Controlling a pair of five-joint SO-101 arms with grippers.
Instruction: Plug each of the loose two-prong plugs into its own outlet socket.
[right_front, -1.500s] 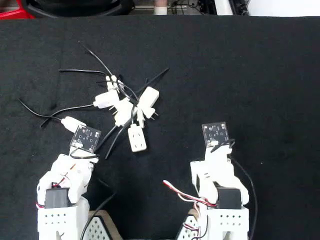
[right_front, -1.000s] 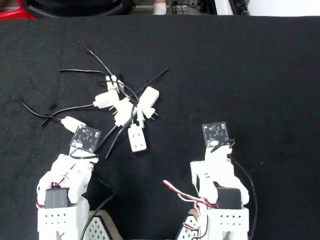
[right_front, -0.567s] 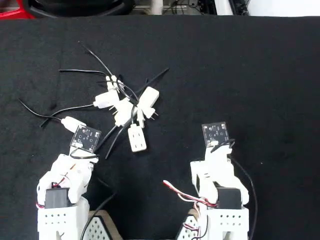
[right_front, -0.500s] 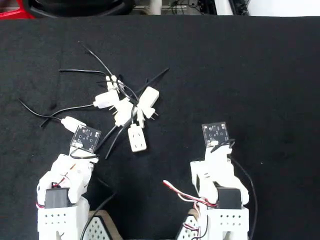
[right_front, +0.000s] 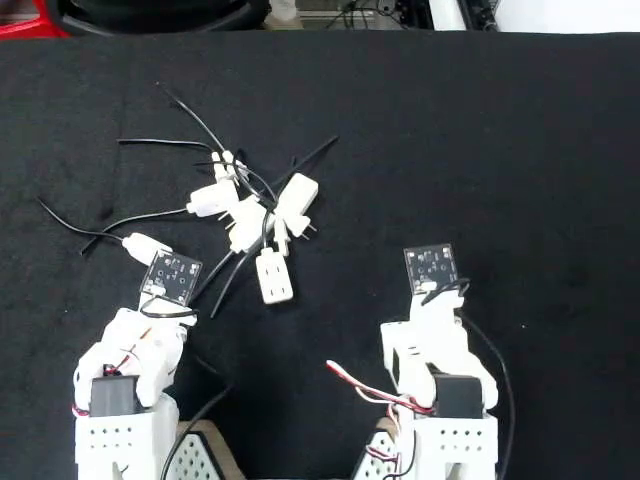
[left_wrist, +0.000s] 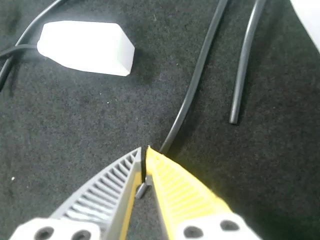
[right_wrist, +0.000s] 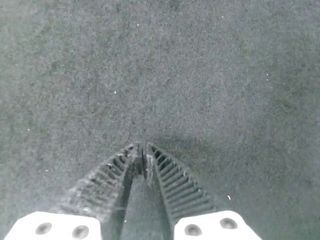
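A tangle of white two-prong plugs (right_front: 250, 205) with short black cords lies left of the table's middle. A white outlet socket block (right_front: 274, 277) lies at the near edge of that tangle. One more white plug (right_front: 146, 245) lies just beyond my left arm (right_front: 150, 335). It appears in the left wrist view as a white block (left_wrist: 87, 47) ahead of my left gripper (left_wrist: 144, 151), which is shut on nothing above the cloth. Two black cords (left_wrist: 195, 82) run past its tips. My right gripper (right_wrist: 142, 148) is shut and empty over bare black cloth.
Black cloth (right_front: 520, 150) covers the whole table, with bare room to the right of the right arm (right_front: 435, 345). Loose black cords (right_front: 165, 142) trail from the tangle toward the far left. Both arm bases stand at the near edge.
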